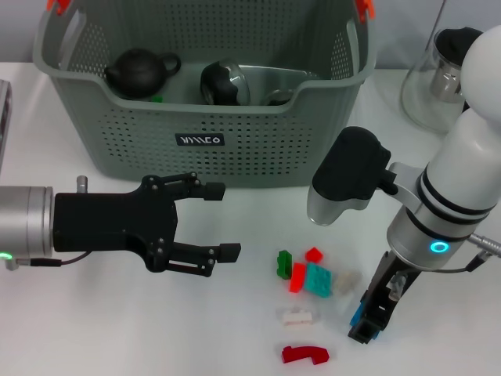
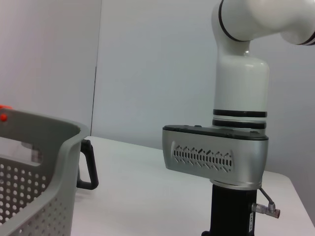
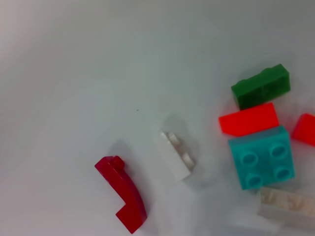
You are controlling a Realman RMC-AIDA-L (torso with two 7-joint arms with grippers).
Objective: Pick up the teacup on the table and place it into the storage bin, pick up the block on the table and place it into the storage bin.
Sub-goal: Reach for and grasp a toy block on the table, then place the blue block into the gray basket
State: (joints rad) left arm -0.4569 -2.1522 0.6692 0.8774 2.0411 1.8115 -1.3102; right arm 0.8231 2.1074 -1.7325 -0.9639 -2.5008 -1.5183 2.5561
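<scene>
The grey storage bin (image 1: pixel 235 117) stands at the back of the table; its corner (image 2: pixel 34 172) also shows in the left wrist view. Inside it lie a dark glossy teacup (image 1: pixel 223 82) and a black teapot (image 1: pixel 141 72). Loose blocks lie on the table in front: green (image 1: pixel 283 263), red (image 1: pixel 297 276), teal (image 1: pixel 318 279), white (image 1: pixel 300 316) and a curved dark red one (image 1: pixel 305 354). The right wrist view shows them too, among them the teal (image 3: pixel 262 157) and dark red (image 3: pixel 123 194) ones. My right gripper (image 1: pixel 368 321) points down just right of the pile, part open around a small blue block. My left gripper (image 1: pixel 211 223) hovers open in front of the bin.
A glass pitcher (image 1: pixel 438 70) with a black handle (image 2: pixel 86 167) stands right of the bin. A translucent block (image 1: pixel 346 280) lies beside the teal one. My right arm (image 2: pixel 241 157) fills the left wrist view. A dark object sits at the table's far left edge (image 1: pixel 4 110).
</scene>
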